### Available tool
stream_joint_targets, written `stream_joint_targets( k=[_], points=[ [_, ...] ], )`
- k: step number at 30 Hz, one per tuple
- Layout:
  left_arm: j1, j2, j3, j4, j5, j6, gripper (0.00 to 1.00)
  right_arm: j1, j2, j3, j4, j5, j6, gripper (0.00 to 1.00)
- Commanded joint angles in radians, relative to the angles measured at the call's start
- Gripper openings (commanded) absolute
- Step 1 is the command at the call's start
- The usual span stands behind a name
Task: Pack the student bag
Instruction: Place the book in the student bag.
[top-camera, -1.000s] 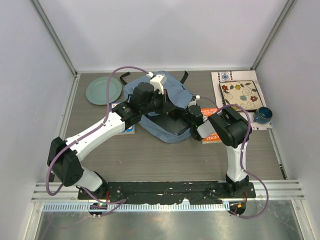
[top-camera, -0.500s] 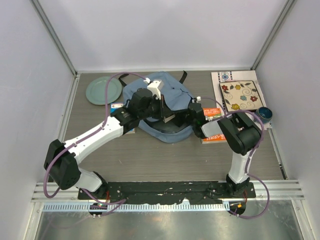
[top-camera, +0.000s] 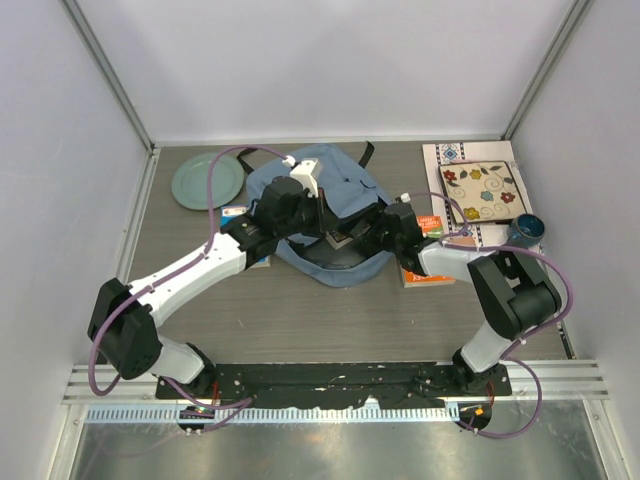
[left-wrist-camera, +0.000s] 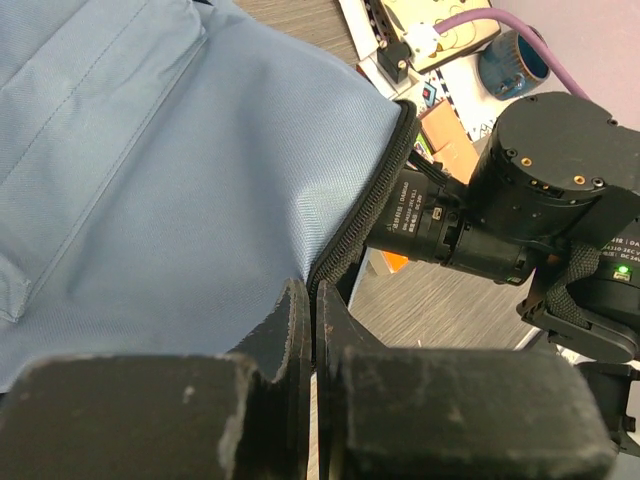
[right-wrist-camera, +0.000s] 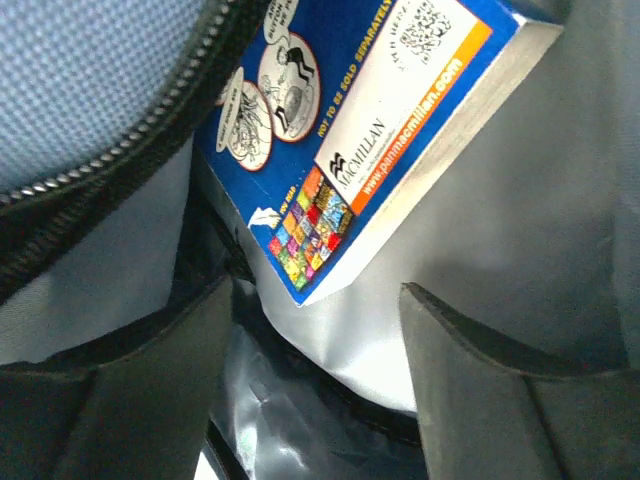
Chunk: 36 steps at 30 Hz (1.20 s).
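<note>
The student bag, a light-blue backpack, lies at the table's middle back with its mouth facing the arms. My left gripper is shut on the bag's zipper edge and holds the flap up; in the left wrist view the jaws are pressed together on the fabric. My right gripper reaches into the opening. In the right wrist view it stands open inside the grey lining. A blue paperback book lies just beyond its fingertips, touching neither finger.
A green plate sits at the back left. A flowered tile on a white mat and a blue cup are at the back right. An orange book lies under the right forearm, and another book under the left arm.
The right arm has moved its gripper slightly right and toward the front in the bag's mouth, and its elbow has swung out to the right. The left gripper has shifted slightly with the flap.
</note>
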Motion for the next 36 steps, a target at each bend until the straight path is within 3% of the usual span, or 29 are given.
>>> stream_joint_targets(
  k=[1, 6, 14, 17, 19, 23, 30, 36],
  points=[
    [0.006, -0.006, -0.007, 0.066, 0.008, -0.013, 0.00, -0.003, 0.011, -0.011, 0.072, 0.000, 0.010, 0.68],
    [0.006, -0.006, -0.018, 0.073, 0.036, -0.020, 0.00, -0.003, 0.113, 0.038, 0.228, -0.036, 0.012, 0.43],
    [0.006, 0.011, -0.027, 0.077, 0.048, -0.025, 0.00, -0.003, 0.168, 0.051, 0.407, -0.074, -0.030, 0.36],
    [0.005, 0.025, -0.024, 0.077, 0.047, -0.025, 0.00, -0.007, 0.128, 0.006, 0.428, -0.091, -0.053, 0.43],
    [0.006, 0.026, -0.024, 0.078, 0.044, -0.024, 0.00, -0.009, 0.079, -0.046, 0.361, -0.092, -0.085, 0.57],
    [0.011, 0.029, -0.024, 0.075, 0.034, -0.022, 0.00, -0.007, -0.161, -0.170, 0.200, -0.099, -0.136, 0.69],
    [0.017, 0.045, -0.024, 0.081, 0.037, -0.031, 0.00, -0.007, -0.617, -0.252, -0.188, 0.117, -0.263, 0.75],
    [0.017, 0.049, -0.020, 0.074, 0.045, -0.036, 0.00, -0.009, -0.788, -0.239, -0.250, 0.237, -0.260, 0.76]
  ],
)
